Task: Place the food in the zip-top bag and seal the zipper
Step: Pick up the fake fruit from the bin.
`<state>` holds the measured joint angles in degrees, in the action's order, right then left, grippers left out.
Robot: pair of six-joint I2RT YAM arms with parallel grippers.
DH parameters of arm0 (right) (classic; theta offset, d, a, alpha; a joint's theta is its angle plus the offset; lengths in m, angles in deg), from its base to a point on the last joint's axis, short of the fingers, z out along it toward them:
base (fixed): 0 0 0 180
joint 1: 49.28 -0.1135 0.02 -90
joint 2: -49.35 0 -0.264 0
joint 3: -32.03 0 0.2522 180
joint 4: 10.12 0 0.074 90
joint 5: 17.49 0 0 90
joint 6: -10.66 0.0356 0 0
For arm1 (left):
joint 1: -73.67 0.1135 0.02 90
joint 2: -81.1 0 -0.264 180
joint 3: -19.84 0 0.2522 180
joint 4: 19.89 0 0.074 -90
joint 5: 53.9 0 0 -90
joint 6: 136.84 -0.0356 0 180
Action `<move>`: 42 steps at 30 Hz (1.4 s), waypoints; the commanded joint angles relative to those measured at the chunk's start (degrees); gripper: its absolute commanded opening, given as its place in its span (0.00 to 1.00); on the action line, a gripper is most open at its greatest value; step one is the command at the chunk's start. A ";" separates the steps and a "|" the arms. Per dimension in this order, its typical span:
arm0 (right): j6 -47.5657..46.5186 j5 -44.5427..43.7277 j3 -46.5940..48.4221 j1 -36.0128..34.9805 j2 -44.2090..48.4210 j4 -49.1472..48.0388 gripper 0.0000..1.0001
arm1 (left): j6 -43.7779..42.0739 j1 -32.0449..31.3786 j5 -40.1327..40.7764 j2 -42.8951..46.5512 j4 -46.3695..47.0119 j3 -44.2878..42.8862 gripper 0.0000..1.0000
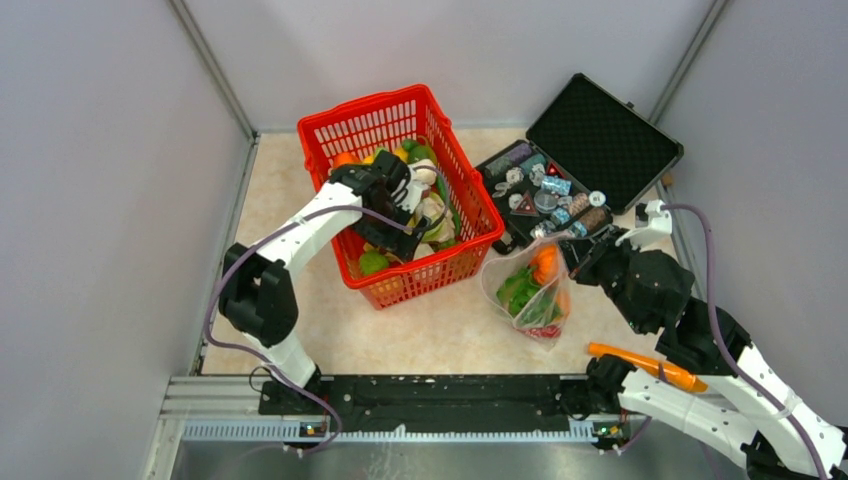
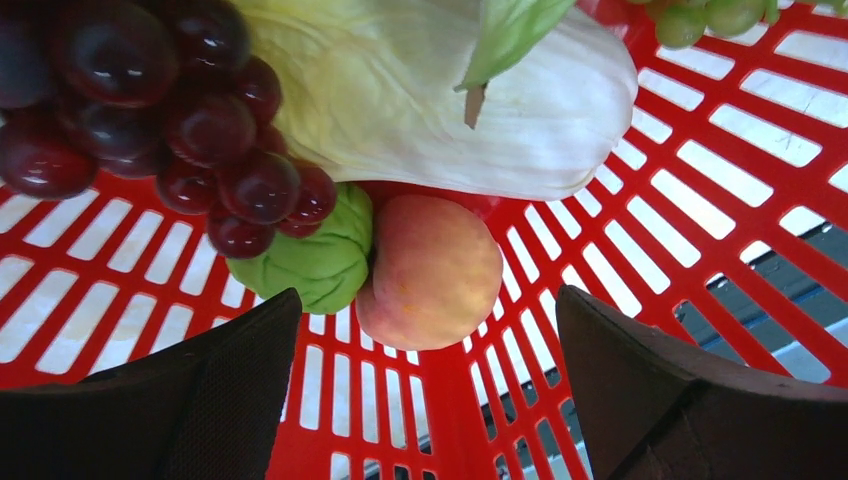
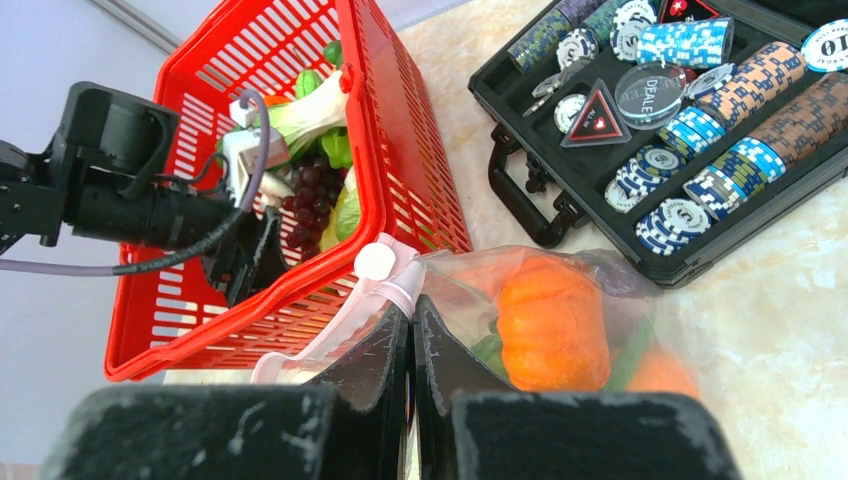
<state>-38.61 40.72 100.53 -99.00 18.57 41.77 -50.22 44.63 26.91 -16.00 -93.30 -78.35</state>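
The clear zip-top bag (image 1: 530,290) hangs from my right gripper, right of the red basket, holding an orange pumpkin (image 3: 552,325), green leaves and a red piece. My right gripper (image 3: 412,305) is shut on the bag's mouth edge, on the pinkish zipper strip (image 3: 340,320) just below its white slider (image 3: 376,262). My left gripper (image 2: 428,300) is open inside the basket (image 1: 370,105), its jaws on either side of a peach (image 2: 430,265). A green lettuce piece (image 2: 315,260), dark grapes (image 2: 190,110) and pale cabbage (image 2: 430,100) lie beside it.
An open black case (image 1: 600,130) of poker chips and trinkets stands at the back right, close behind the bag. The basket's wall (image 3: 400,170) stands right beside the bag's mouth. Grey walls enclose the table on three sides.
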 commanded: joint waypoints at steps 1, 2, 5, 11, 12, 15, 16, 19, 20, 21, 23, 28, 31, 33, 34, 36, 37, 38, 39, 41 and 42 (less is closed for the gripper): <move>0.32 -0.03 0.10 0.22 0.73 -3.96 0.00 | -1.61 -1.46 1.22 -2.31 -3.52 -0.40 0.95; 0.32 0.02 0.10 0.22 0.76 -4.07 0.00 | -1.54 -1.66 3.00 -3.10 -4.25 -0.48 0.95; 0.23 0.21 0.11 0.16 0.73 -4.21 0.00 | -0.72 -1.85 5.62 -5.01 -5.10 -0.42 0.95; 0.06 0.08 0.31 0.22 0.74 -3.97 0.00 | -0.34 -1.90 7.19 -7.19 -5.69 0.33 0.96; 0.05 0.10 0.36 0.22 0.77 -4.01 0.00 | -0.34 -1.98 7.16 -7.49 -5.76 0.62 0.96; 0.12 -0.02 0.20 0.23 0.81 -3.99 0.00 | -0.36 -2.05 6.08 -8.20 -5.17 1.62 0.96; 0.18 -0.01 0.06 0.23 0.83 -4.03 0.00 | -0.53 -2.07 5.24 -8.58 -5.07 1.70 0.95; 0.27 0.02 -0.18 0.16 0.82 -4.08 0.00 | -0.54 -2.10 5.23 -9.67 -5.08 2.19 0.95; 0.25 0.01 -0.10 0.20 0.87 -4.03 0.00 | -0.65 -2.13 4.97 -9.89 -5.31 2.30 0.95; 0.24 0.01 -0.06 0.23 0.90 -3.97 0.00 | -0.86 -2.12 4.49 -10.08 -5.47 2.44 0.96; 0.24 -0.11 0.05 0.19 0.92 -3.75 0.00 | -1.34 -2.25 3.16 -10.08 -5.58 2.73 0.96; 0.32 -0.17 -0.11 0.18 0.95 -4.06 0.00 | -2.44 -2.33 -3.55 -8.04 -4.71 3.03 0.96; 0.35 0.19 -0.50 0.23 0.88 -4.75 0.00 | -1.21 -2.31 0.67 -9.53 -3.54 3.31 0.96; 0.34 0.49 -0.55 0.22 0.74 -4.92 0.00 | -0.43 -2.34 0.36 -11.01 -2.64 3.58 0.94; 0.32 0.48 -0.52 0.23 0.70 -4.81 0.00 | 0.12 -2.33 -0.69 -11.40 -1.34 4.09 0.93; 0.42 0.30 -0.45 0.21 0.75 -4.50 0.00 | 0.55 -2.25 -2.74 -11.53 0.55 5.54 0.88; 0.43 0.16 -0.31 0.26 0.81 -4.27 0.00 | 0.89 -2.31 -3.07 -11.60 0.96 5.83 0.87; 0.41 0.06 -0.19 0.23 0.80 -4.11 0.00 | 0.99 -2.32 -2.95 -11.56 1.16 6.14 0.86; 0.40 -0.05 -0.13 0.25 0.88 -3.95 0.00 | 1.00 -2.35 -2.79 -11.57 1.16 6.40 0.86; 0.41 -0.15 -0.14 0.23 0.92 -3.90 0.00 | 0.69 -2.33 -2.09 -11.69 0.96 6.56 0.86; 0.40 -0.19 -0.16 0.23 0.90 -3.95 0.00 | 0.47 -2.32 -2.35 -11.67 0.85 6.65 0.80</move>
<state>-38.61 40.90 99.72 -99.00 18.63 40.94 -50.28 42.86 32.90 -23.63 -97.92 -75.96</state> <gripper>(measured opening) 0.004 0.871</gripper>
